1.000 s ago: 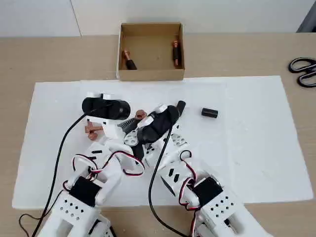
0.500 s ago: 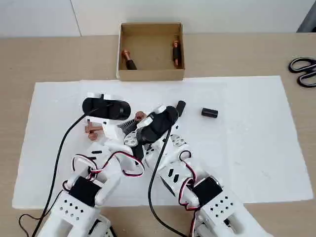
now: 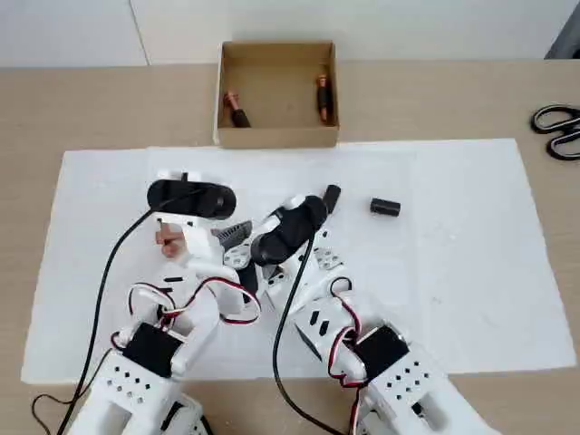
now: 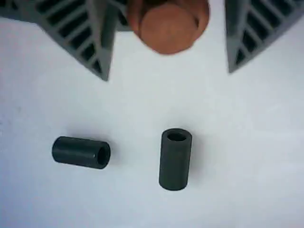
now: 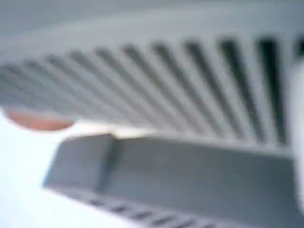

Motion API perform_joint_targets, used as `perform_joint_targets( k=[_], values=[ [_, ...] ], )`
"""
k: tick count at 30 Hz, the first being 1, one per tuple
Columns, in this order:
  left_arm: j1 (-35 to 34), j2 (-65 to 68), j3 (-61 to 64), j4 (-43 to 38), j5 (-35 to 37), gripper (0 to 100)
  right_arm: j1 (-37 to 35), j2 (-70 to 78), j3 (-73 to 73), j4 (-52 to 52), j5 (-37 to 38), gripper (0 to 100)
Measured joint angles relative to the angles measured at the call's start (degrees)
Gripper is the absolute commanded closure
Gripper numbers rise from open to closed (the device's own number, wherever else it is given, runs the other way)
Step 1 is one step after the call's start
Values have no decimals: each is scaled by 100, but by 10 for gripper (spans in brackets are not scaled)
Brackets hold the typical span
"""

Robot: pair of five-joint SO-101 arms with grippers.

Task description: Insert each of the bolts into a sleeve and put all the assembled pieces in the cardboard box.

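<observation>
A copper bolt (image 4: 168, 23) sits between the spread jaws of the left gripper (image 4: 167, 73). It lies roughly midway between them, with a similar gap to each. Beyond it, two black sleeves lie loose on the white sheet (image 3: 453, 272). One sleeve (image 3: 332, 195) is just beside the right arm's black wrist, and the second sleeve (image 3: 384, 207) is a little farther out, apart from the first.

The right gripper (image 3: 272, 237) hangs low right next to the left one, and I cannot tell whether it is open or closed. More copper bolts (image 3: 166, 237) lie on the sheet beside the left arm, partly hidden by it.

The cardboard box (image 3: 276, 138) stands at the sheet's far edge. It holds two assembled pieces, one (image 3: 236, 109) near a side wall and the other (image 3: 322, 95) along the opposite wall. Scissors (image 3: 557, 127) lie on the bare table (image 3: 91, 100), well off to the side.
</observation>
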Motion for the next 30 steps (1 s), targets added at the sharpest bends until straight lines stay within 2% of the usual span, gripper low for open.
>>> perform_joint_targets(
  k=[3,6,12,15,24,30],
  values=[
    [-44,26,-308,580,0,845,0,0,-9,0,0,995],
    [-369,26,-527,1169,-237,845,97,-9,-26,0,0,995],
    [-1846,53,-791,1846,-1679,845,211,-35,-26,-9,-9,995],
    [-2435,53,-1002,2013,-2101,845,229,-35,-26,-9,-9,995],
    [-3613,53,-1600,2673,-2242,845,949,-35,-79,141,-9,995],
    [-4141,53,-1600,2804,-2699,847,1662,484,-1451,1451,-9,995]
  ],
)
